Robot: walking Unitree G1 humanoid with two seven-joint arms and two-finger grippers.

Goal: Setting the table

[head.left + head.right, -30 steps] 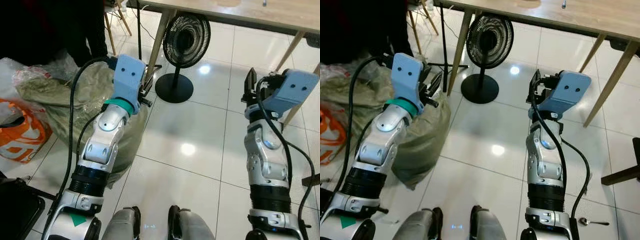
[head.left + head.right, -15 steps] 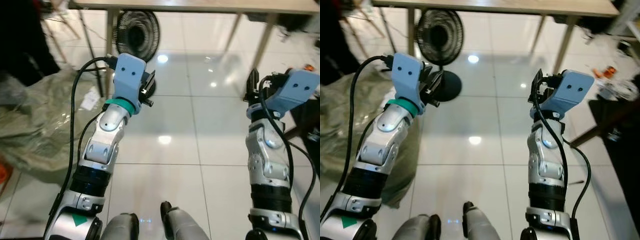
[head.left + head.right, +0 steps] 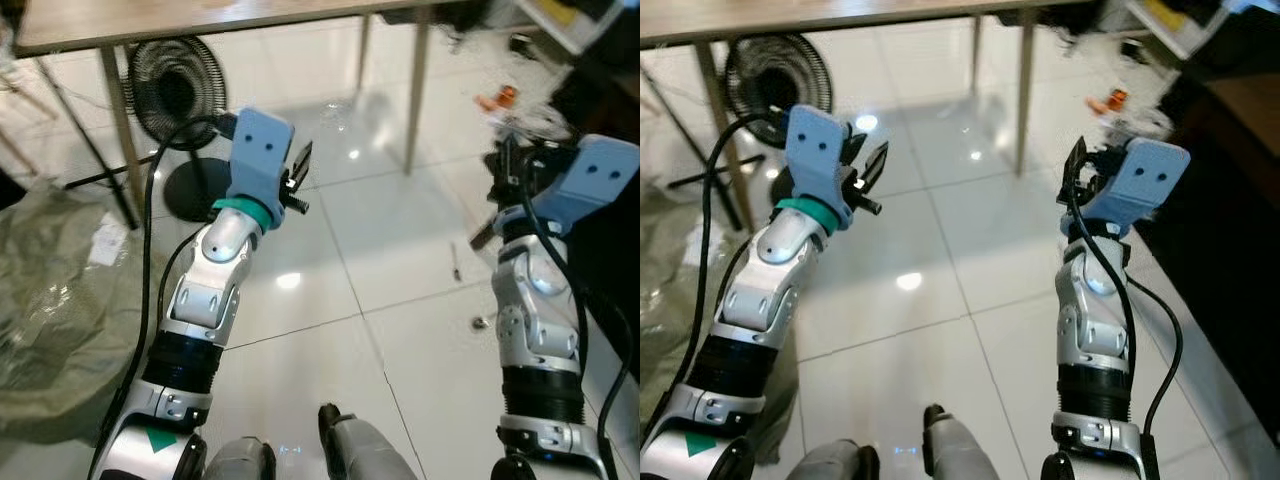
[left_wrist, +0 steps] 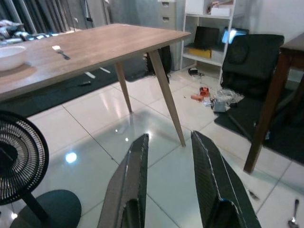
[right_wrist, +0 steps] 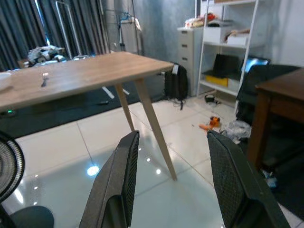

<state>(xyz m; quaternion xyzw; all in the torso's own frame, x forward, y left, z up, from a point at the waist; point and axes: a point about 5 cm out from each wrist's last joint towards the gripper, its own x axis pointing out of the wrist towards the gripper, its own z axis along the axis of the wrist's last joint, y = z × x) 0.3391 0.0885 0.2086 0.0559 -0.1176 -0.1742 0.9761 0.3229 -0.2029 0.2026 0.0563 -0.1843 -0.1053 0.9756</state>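
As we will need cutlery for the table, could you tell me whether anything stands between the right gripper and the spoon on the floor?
Nothing visible does. The spoon lies on bare white tile, toward the inner side of the open right gripper, which is held up above the floor. The table leg stands farther off.

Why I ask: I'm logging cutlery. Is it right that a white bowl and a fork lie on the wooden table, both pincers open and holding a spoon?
Wrong on one point: the left pincer and right pincer are open but empty, as the wrist views show. The white bowl and fork do lie on the wooden table.
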